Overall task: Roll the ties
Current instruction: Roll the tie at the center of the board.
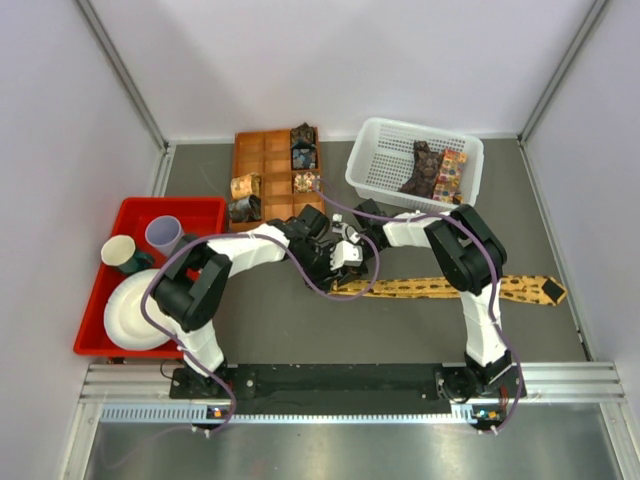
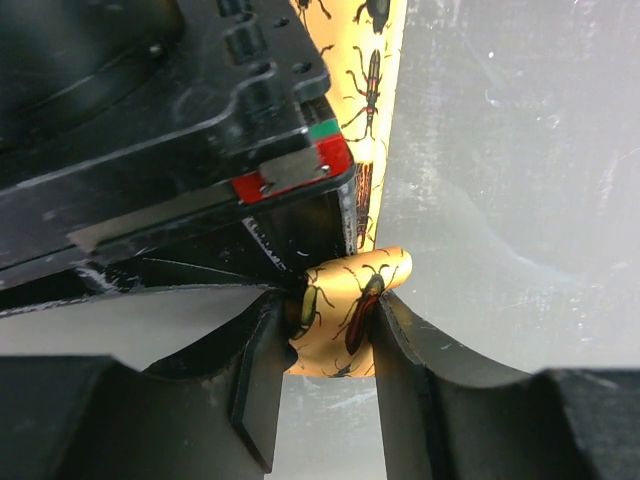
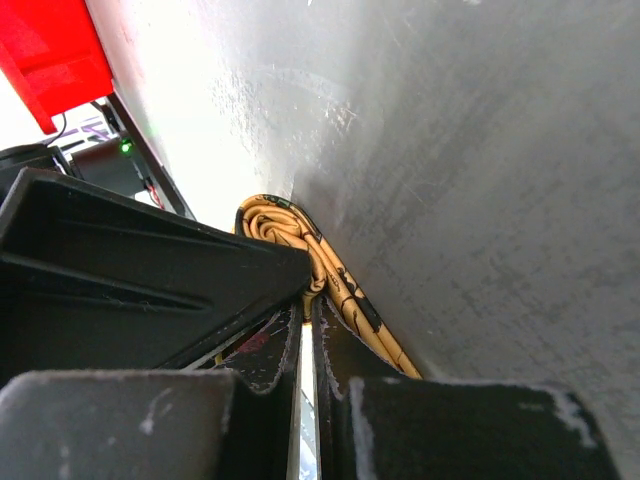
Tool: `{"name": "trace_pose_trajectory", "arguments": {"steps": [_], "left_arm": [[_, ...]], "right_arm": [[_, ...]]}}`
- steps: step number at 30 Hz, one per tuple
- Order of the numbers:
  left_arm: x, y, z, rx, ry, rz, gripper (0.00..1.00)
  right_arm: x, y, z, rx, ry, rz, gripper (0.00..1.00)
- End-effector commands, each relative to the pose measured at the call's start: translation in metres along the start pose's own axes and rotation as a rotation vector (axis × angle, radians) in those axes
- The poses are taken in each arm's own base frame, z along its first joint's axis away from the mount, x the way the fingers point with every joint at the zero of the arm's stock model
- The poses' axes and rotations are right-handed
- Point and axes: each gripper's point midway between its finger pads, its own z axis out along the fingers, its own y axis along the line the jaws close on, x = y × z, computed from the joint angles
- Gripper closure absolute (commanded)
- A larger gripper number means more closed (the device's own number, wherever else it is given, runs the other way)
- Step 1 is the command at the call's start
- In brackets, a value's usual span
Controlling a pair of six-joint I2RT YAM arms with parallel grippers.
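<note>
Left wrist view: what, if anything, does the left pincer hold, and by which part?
The left pincer holds the yellow tie by its curled-over end, pinched between the two fingers.

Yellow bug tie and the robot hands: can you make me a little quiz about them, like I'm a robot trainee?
1. True or false: the yellow tie is already rolled all the way up.
2. Which one holds the cups and the white plate? A) white basket B) red bin C) orange-brown tray
3. What is the left gripper squeezing?

Key
1. False. Most of it lies flat on the table.
2. B.
3. The small rolled end of the yellow tie.
</note>
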Motion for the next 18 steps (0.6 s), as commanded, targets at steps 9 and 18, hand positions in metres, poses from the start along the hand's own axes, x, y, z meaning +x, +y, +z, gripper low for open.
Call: {"name": "trace_pose_trajectory", "arguments": {"steps": [9,18], "left_arm": [[0.044,-0.009,0.016,0.012,0.195,0.018,0.71],[0.062,-0.02,0.02,0.075,0.263,-0.02,0.79]], "right_arm": [[-0.009,-0.003,-0.005,0.062,-0.034,-0.073,1.0],[-0.007,0.026,-0.039,0.022,-0.041,-0.114,0.9]]}}
